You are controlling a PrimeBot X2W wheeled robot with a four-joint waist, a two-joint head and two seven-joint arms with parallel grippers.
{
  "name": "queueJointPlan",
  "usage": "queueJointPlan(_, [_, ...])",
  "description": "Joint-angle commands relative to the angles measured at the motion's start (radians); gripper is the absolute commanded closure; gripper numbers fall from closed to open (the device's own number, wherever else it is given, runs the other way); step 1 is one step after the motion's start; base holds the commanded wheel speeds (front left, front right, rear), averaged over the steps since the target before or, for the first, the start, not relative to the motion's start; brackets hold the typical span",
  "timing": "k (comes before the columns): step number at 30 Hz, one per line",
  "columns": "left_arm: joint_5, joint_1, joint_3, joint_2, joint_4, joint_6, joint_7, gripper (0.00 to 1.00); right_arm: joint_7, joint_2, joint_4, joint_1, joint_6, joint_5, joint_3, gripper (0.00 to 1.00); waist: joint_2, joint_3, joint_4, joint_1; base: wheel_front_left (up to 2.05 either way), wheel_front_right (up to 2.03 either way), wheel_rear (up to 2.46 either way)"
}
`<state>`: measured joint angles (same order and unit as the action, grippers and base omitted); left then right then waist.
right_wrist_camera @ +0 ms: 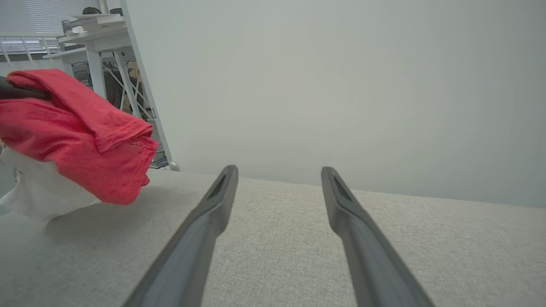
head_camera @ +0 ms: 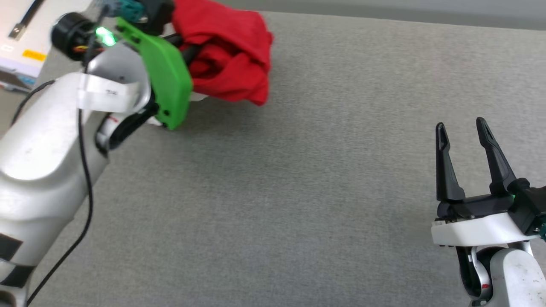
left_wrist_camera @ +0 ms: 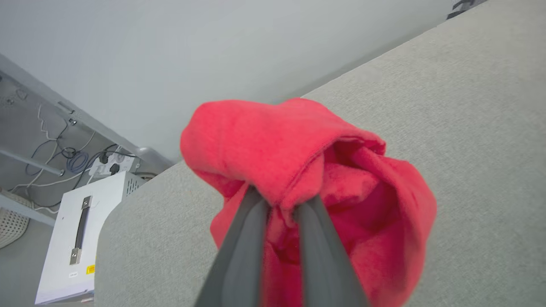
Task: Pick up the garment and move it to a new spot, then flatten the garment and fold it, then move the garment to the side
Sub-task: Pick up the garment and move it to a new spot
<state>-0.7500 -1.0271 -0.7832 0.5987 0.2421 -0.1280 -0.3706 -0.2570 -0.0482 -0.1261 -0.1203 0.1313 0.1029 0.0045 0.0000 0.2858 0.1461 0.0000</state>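
Left gripper (left_wrist_camera: 281, 200): fingers almost together, clamped on a bunched fold of the shirt (head_camera: 230, 55). The pinch is on a thick wad of red cloth, not a single edge. It looks like I've got the top layers of the crumple, which is fine for a carry but poor for spreading.

Shirt position: far left of the grey cloth surface (head_camera: 298, 192), close to its far edge. The red bulk hangs from my fingers above the surface, with a shadow under it in the right wrist view. A white part (right_wrist_camera: 38, 196) droops below the red on the left. Can't tell if it touches the surface or just clears it. No print or collar visible, so I can't tell which way the shirt faces.

Right gripper (head_camera: 460, 123): near right, well apart from the shirt, fingers wide apart with nothing between them, pointing toward the far side. My read is that it's still moving, clear of the shirt, ready to take a second corner.

The red cloth blocks the head view of my left fingertips, so the grip read comes from the left wrist view.

Judgement: this is step one, pick and move. Flatten, fold and side move are not yet done. The middle of the surface is a sensible drop spot, likely in reach of both arms. Risk: the wad slips, or the white tail drags and twists the shirt further.
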Motion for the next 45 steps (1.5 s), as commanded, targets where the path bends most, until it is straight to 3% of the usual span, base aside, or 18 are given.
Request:
queueJointPlan(1, [0.015, -0.034, -0.014, -0.021, -0.023, -0.003, 0.000, 1.00, -0.005, -0.002, 0.001, 0.008, -0.001, 0.011, -0.003, 0.00, 0.0000, -0.005, -0.066, 0.0000, 0.00, 0.00, 0.00])
queueJointPlan(7, [0.037, -0.096, -0.102, -0.104, -0.056, -0.003, -0.002, 1.00, -0.005, -0.002, -0.001, -0.012, -0.001, 0.045, -0.014, 0.00, 0.0000, 0.029, -0.167, 0.0000, 0.00, 0.00, 0.00])
queueJointPlan(16, [0.016, -0.176, -0.314, -0.278, 0.030, -0.003, 0.067, 1.00, -0.005, -0.002, 0.001, -0.031, -0.001, 0.088, -0.038, 0.00, 0.0000, 0.090, -0.284, 0.0000, 0.00, 0.00, 0.00])
queueJointPlan(24, [-0.025, -0.119, -0.482, -0.419, 0.149, -0.003, 0.121, 1.00, -0.005, -0.002, -0.003, -0.048, -0.001, 0.103, -0.072, 0.00, 0.0000, 0.136, -0.306, 0.0000, 0.00, 0.00, 0.00])
queueJointPlan(28, [0.021, -0.022, -0.496, -0.463, 0.169, -0.003, 0.052, 1.00, -0.005, -0.002, -0.005, -0.062, -0.001, 0.103, -0.075, 0.00, 0.0000, 0.154, -0.309, 0.0000, 0.00, 0.00, 0.00])
queueJointPlan(33, [0.092, 0.071, -0.497, -0.477, 0.145, -0.003, -0.014, 1.00, -0.005, -0.002, -0.003, -0.073, -0.001, 0.096, -0.076, 0.00, 0.0000, 0.165, -0.297, 0.0000, 0.00, 0.00, 0.00])
queueJointPlan(36, [0.105, 0.084, -0.497, -0.481, 0.147, -0.003, 0.001, 1.00, -0.005, -0.002, 0.000, -0.071, -0.001, 0.088, -0.076, 0.00, 0.0000, 0.159, -0.281, 0.0000, 0.00, 0.00, 0.00])
queueJointPlan(37, [0.114, 0.080, -0.497, -0.483, 0.150, -0.003, 0.020, 0.91, -0.005, -0.002, 0.002, -0.069, -0.001, 0.085, -0.077, 0.00, 0.0000, 0.153, -0.273, 0.0000, 0.00, 0.00, 0.00])
queueJointPlan(38, [0.122, 0.075, -0.497, -0.484, 0.155, -0.003, 0.043, 0.27, -0.005, -0.002, 0.004, -0.067, -0.001, 0.083, -0.078, 0.00, 0.0000, 0.147, -0.267, 0.0000, 0.00, 0.00, 0.00])
queueJointPlan(39, [0.130, 0.067, -0.497, -0.486, 0.164, -0.003, 0.081, 0.00, -0.005, -0.002, 0.005, -0.065, -0.001, 0.080, -0.078, 0.00, 0.0000, 0.138, -0.260, 0.0000, 0.00, 0.00, 0.00])
queueJointPlan(45, [0.149, 0.026, -0.495, -0.496, 0.213, -0.003, 0.292, 0.00, -0.005, -0.002, 0.014, -0.040, -0.001, 0.063, -0.087, 0.00, 0.0000, 0.065, -0.217, 0.0000, 0.00, 0.00, 0.00])
